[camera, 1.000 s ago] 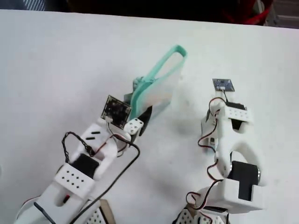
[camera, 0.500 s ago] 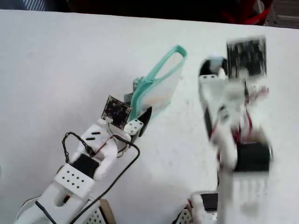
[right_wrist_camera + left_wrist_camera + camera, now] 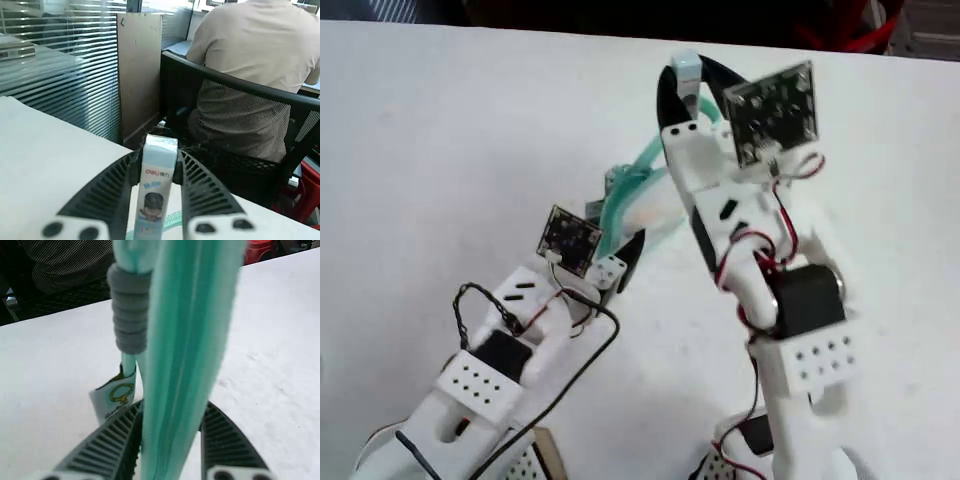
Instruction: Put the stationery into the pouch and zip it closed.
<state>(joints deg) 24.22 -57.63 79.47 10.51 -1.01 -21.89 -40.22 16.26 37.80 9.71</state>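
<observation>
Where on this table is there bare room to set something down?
Bare table left of the pouch and left arm, and the strip right of the right arm. Crowded mid-table: the left tool grips the pouch, the right tool holds an eraser over it.

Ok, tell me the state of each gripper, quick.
Left gripper: closed, clamping the teal edge of the pouch.
Right gripper: closed, holding the eraser.

Left gripper (image 3: pixel 172 412) clamped low; right gripper (image 3: pixel 157 157) clamped, raised, arm stretched forward
</observation>
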